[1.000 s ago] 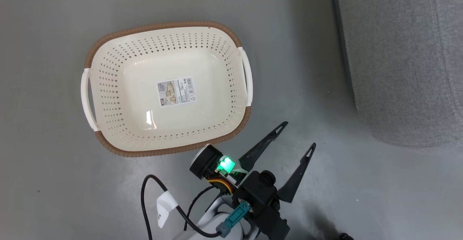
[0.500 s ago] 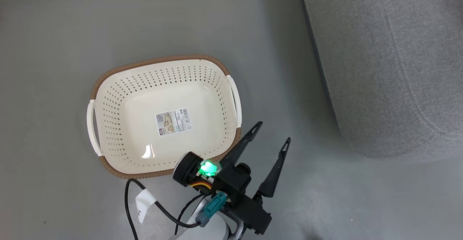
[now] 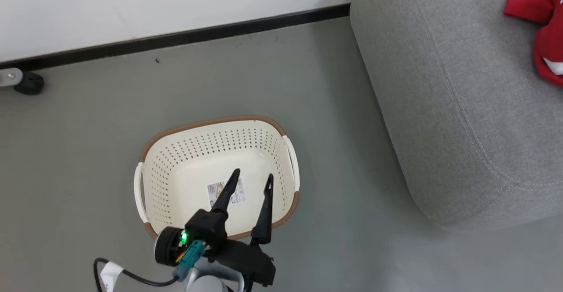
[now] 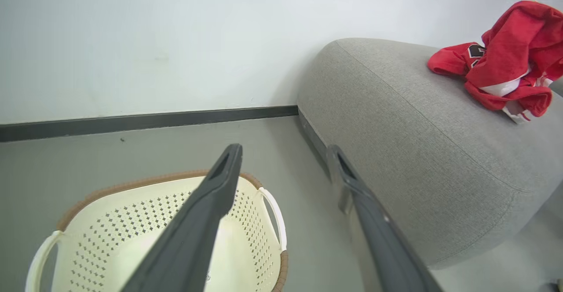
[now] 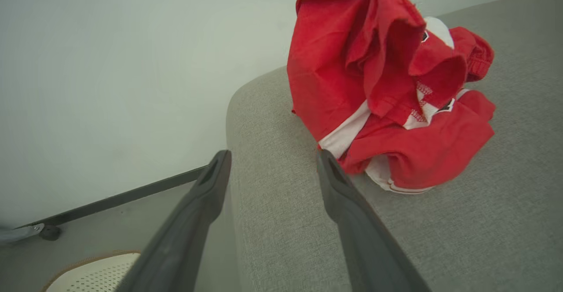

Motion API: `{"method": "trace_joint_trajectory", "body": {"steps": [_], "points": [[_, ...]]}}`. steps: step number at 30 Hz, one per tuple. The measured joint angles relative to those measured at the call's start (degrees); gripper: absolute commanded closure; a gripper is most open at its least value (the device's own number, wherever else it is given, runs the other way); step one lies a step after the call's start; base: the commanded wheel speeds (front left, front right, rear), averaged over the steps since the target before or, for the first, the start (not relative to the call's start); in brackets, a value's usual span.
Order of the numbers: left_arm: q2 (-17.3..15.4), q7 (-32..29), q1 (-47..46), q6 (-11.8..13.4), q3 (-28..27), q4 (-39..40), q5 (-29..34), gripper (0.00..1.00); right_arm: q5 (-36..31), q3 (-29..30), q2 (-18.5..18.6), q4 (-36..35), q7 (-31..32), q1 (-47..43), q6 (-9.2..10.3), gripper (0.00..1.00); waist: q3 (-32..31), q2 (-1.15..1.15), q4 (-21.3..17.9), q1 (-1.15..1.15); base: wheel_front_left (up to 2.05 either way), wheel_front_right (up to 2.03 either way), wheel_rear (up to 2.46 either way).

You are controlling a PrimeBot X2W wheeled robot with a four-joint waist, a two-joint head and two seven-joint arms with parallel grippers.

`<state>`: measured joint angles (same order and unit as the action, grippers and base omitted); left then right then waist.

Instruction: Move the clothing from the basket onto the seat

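Here the crumpled red jersey clothing with white trim (image 5: 378, 107) lies on top of the large grey woven-fabric seat (image 3: 462, 107), well apart from the cream perforated plastic basket with a brown woven-look rim (image 3: 193, 151).

In the head view the clothing sits at 2 o'clock and is cut off by the right edge. In the left wrist view a black patch shows on it, too small to read.

The basket stands on the floor at 9 o'clock of the seat's rounded end. Its paper label (image 3: 241, 194) is partly hidden behind the left gripper (image 3: 253, 174), whose two long dark fingers are spread wide above the basket's bare bottom.

The right gripper (image 5: 272, 155) hangs over the seat, with the clothing just beyond it at 1 o'clock. Its fingers are likewise spread apart and grip nothing. Whether one of them touches the cloth cannot be told.

The smooth grey floor (image 3: 88, 129) meets a white wall (image 3: 132, 6) along a black skirting strip (image 3: 198, 37) at 12 o'clock. A black caster wheel on a grey bracket (image 3: 28, 83) at 10 o'clock is cut by the left edge. The seat runs out of frame on the right.
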<state>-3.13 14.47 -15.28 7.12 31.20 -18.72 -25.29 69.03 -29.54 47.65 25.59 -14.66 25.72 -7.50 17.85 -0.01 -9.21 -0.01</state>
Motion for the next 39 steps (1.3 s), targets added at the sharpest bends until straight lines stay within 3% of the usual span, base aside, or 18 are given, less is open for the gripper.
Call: {"method": "trace_joint_trajectory", "body": {"steps": [11, 21, 29, 33, 39], "points": [[0.3, 0.0, 4.1, 0.0, -10.0, -5.2, 1.8, 0.00, -9.9, -0.6, -10.3, -8.9, 0.0, -16.0, 0.01, 0.00, -8.1, 0.00, 4.5, 0.00, 0.00, 0.00, 0.00], [0.5, 0.0, 5.7, 0.0, -16.2, -7.5, 4.9, 0.00, -18.8, 0.9, -16.8, -13.7, 0.0, -21.8, 3.55, 0.00, -12.9, 0.00, 11.7, 0.01, 0.00, 0.00, 0.00], [0.5, 0.0, 8.7, 0.0, -20.7, -8.7, 7.9, 0.00, -24.2, 2.7, -20.3, -14.7, 0.0, -22.6, 4.82, 0.00, -16.0, 0.00, 15.1, 0.00, 0.00, 0.00, 0.00], [0.4, 0.0, 9.0, 0.0, -21.2, -9.0, 8.6, 0.00, -26.5, 3.8, -21.3, -14.3, 0.0, -24.6, 5.90, 0.00, -17.3, 0.01, 15.7, 0.01, 0.00, 0.00, 0.00], [-0.3, 0.0, 10.5, 0.0, -23.4, -9.3, 8.8, 0.00, -29.5, 4.9, -22.4, -13.6, 0.0, -25.5, 6.00, 0.00, -18.4, 0.01, 15.5, 0.01, 0.00, 0.00, 0.00]]}}
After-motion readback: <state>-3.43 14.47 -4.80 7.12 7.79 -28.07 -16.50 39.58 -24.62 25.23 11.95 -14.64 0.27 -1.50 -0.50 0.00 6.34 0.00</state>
